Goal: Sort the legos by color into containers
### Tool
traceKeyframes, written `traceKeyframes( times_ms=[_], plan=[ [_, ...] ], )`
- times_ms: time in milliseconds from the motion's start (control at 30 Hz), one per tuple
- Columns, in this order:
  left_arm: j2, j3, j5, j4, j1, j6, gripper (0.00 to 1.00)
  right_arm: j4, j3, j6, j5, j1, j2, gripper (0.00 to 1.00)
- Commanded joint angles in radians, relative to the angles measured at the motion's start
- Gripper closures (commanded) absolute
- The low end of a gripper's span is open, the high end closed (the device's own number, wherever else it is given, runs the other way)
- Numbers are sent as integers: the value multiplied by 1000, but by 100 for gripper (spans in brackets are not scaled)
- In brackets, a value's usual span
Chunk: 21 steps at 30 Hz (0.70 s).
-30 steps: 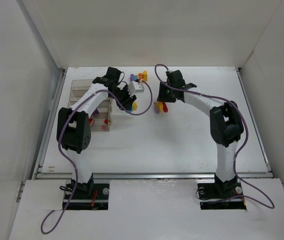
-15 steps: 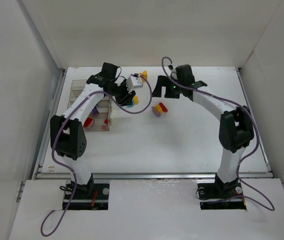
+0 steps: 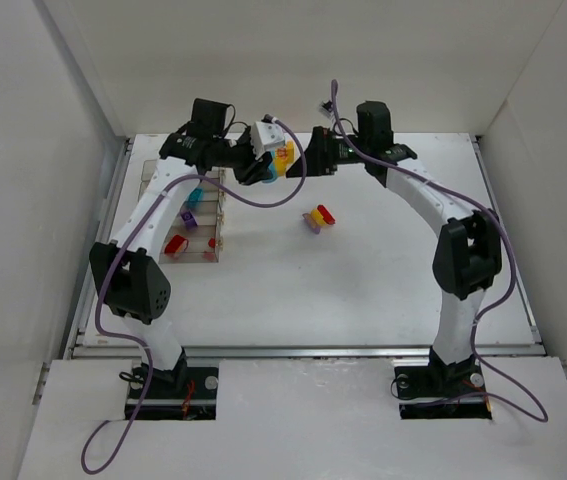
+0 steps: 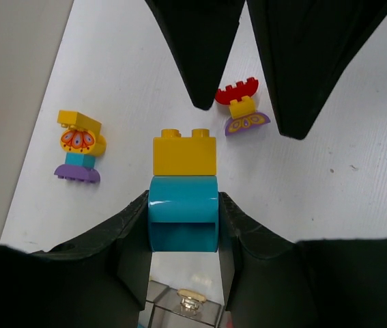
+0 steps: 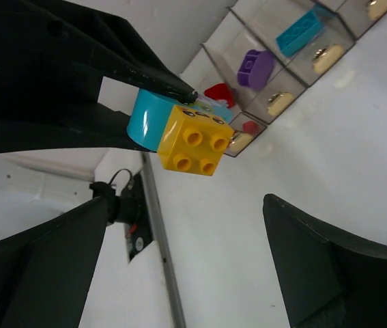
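My left gripper is shut on a cyan-teal lego that has a yellow lego stuck on its outer end, held in the air at the back of the table. My right gripper is open and empty, pointing at that pair from the right. Its fingers frame the yellow lego without touching it. The clear containers stand at the left and hold a purple lego, a cyan lego and a red lego.
A red, yellow and purple lego stack lies mid-table; it also shows in the left wrist view. A yellow, orange, teal and purple stack lies near the back wall. White walls enclose the table on three sides.
My left gripper lifted the cyan and yellow pair up and toward the back. My right gripper left the red-yellow-purple stack and swung up and left to face the left gripper.
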State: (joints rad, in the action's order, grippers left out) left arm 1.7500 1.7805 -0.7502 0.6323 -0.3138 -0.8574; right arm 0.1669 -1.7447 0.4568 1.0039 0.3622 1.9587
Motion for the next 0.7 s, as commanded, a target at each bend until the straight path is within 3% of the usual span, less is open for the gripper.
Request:
traceKeyframes(
  times_ms=[0, 300, 533, 667],
  plan=[
    [-61, 46, -58, 1, -10, 9, 100, -99, -55, 65, 111, 11, 19, 0],
    [-61, 102, -69, 1, -44, 61, 100, -175, -82, 163, 82, 11, 39, 4],
    [-61, 102, -80, 1, -44, 61, 100, -233, -82, 206, 91, 11, 48, 31],
    [-70, 102, -80, 10, -44, 61, 100, -251, -82, 227, 91, 11, 48, 51]
  ],
)
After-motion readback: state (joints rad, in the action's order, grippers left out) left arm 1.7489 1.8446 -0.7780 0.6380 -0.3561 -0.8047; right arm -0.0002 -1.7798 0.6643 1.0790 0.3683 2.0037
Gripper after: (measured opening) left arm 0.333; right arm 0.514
